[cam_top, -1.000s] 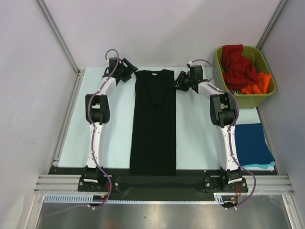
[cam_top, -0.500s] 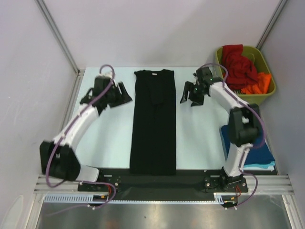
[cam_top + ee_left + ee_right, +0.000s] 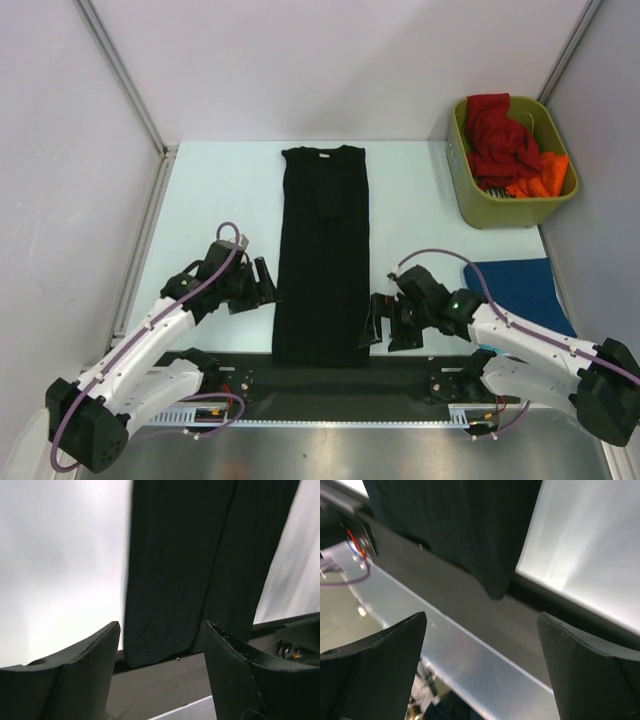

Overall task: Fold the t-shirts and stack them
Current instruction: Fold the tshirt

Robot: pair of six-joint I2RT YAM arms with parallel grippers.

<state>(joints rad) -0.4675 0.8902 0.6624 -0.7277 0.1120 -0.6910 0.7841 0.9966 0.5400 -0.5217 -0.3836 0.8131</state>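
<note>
While both arms crouch at the table's (image 3: 420, 230) near edge:
Left gripper (image 3: 262, 285): open, empty, just left of black shirt (image 3: 323, 250).
Black shirt: flat long strip, mid-table, collar far.
Right gripper (image 3: 386, 322): wide open, empty, beside hem corner.
Bin (image 3: 478, 208): holds red shirt (image 3: 500, 135), orange shirt (image 3: 540, 175).

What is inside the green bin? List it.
In the green bin lie a red t-shirt, heaped toward the far side, and an orange t-shirt at the near right. Whatever lies beneath them is covered and cannot be seen.
</note>
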